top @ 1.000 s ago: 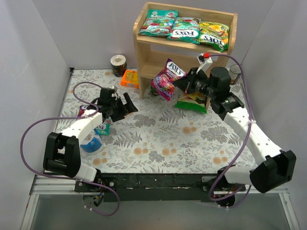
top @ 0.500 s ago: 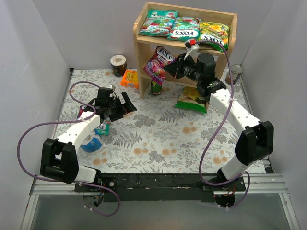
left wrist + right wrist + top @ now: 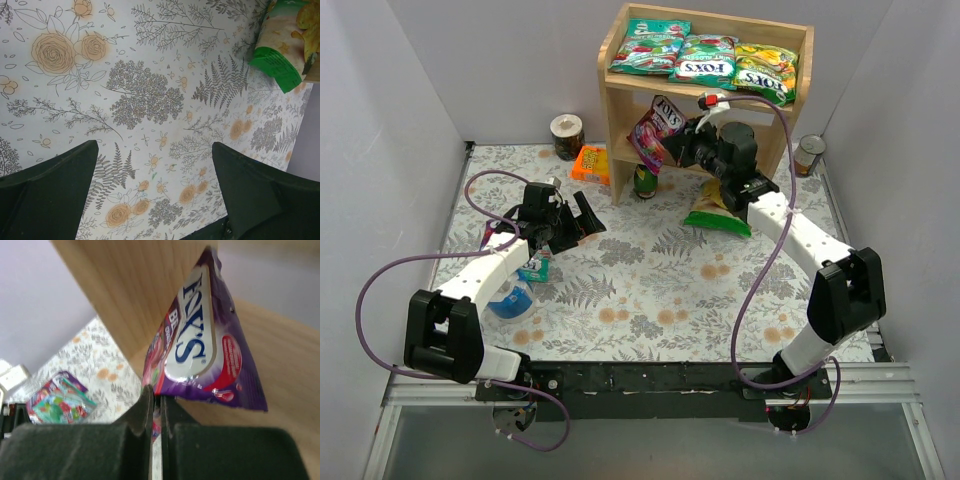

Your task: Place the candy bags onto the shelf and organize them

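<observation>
Left gripper [image 3: 155, 195] idle, jaws wide, nothing in it, hasn't budged. Leftover candy bags [image 3: 533, 266] lying by that arm. Snack bag [image 3: 720, 212] under my right forearm. Big change: right gripper [image 3: 156, 407], pinched tight on purple bag [image 3: 200, 355], swung from over table to shelf [image 3: 617, 110] lower tier, so bag four nearly home. Side panel close, bottle [image 3: 645, 180] just below. Top tier bags [image 3: 707, 57] sit three across.
</observation>
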`<move>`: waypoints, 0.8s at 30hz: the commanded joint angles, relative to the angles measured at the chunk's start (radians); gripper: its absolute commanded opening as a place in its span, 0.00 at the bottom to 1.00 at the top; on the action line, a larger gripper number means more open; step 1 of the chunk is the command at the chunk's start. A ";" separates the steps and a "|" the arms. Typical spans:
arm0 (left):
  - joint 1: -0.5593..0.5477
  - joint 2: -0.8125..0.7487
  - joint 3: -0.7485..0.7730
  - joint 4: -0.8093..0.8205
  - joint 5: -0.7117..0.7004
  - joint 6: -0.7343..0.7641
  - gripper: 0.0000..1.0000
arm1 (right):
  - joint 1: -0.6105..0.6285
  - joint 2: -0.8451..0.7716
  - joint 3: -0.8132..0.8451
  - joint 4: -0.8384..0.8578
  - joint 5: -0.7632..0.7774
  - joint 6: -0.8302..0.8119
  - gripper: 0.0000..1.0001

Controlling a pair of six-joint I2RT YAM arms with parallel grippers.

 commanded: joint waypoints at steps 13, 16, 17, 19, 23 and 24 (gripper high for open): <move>-0.004 -0.032 0.021 0.018 0.019 0.000 0.98 | 0.035 -0.059 -0.187 0.191 0.149 0.128 0.01; -0.004 -0.035 0.016 0.017 0.022 0.000 0.98 | 0.030 -0.040 -0.174 0.205 0.137 0.180 0.01; -0.005 -0.037 0.016 0.017 0.021 0.000 0.98 | 0.030 -0.037 -0.169 0.211 0.134 0.191 0.01; -0.005 -0.040 0.014 0.020 0.021 -0.001 0.98 | 0.027 -0.031 -0.161 0.213 0.137 0.229 0.01; -0.004 -0.041 0.016 0.023 0.022 0.000 0.98 | 0.015 -0.019 -0.131 0.216 0.148 0.298 0.01; -0.005 -0.041 0.014 0.023 0.024 0.000 0.98 | 0.010 -0.010 -0.128 0.226 0.142 0.318 0.01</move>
